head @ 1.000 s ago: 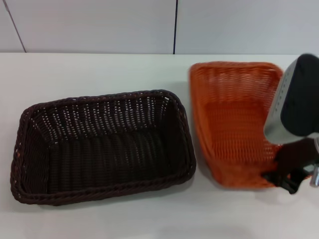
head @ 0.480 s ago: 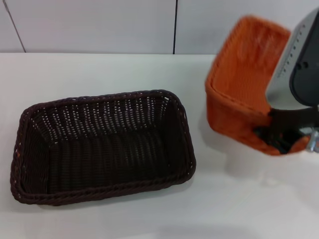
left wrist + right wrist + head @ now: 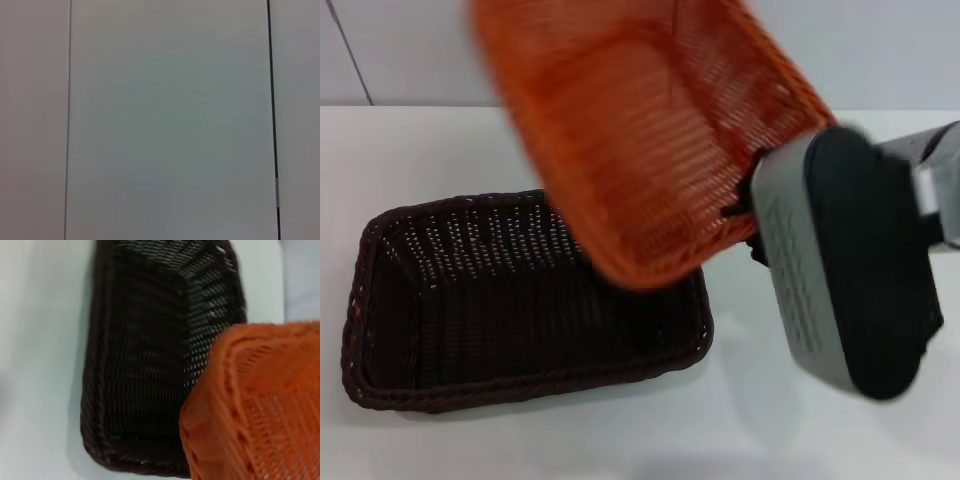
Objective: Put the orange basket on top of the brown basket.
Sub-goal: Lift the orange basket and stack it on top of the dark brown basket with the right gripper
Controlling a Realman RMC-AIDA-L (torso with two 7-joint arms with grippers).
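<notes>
The orange basket [image 3: 640,130] is lifted off the table and tilted, hanging over the right part of the brown basket [image 3: 470,300]. My right gripper [image 3: 745,215] is shut on the orange basket's rim at its right side; the fingers are mostly hidden behind the arm's grey and black wrist. The brown basket sits flat on the white table at the left. In the right wrist view the orange basket [image 3: 260,410] is close in front, with the brown basket [image 3: 150,355] below it. My left gripper is out of view.
The white table [image 3: 440,140] runs to a pale panelled wall [image 3: 820,50] at the back. The right arm's bulky wrist [image 3: 850,270] fills the right side. The left wrist view shows only the wall panels [image 3: 165,120].
My right gripper has lifted the orange basket off the table at the right and swung it up and left, over the brown basket. The brown basket has not moved.
</notes>
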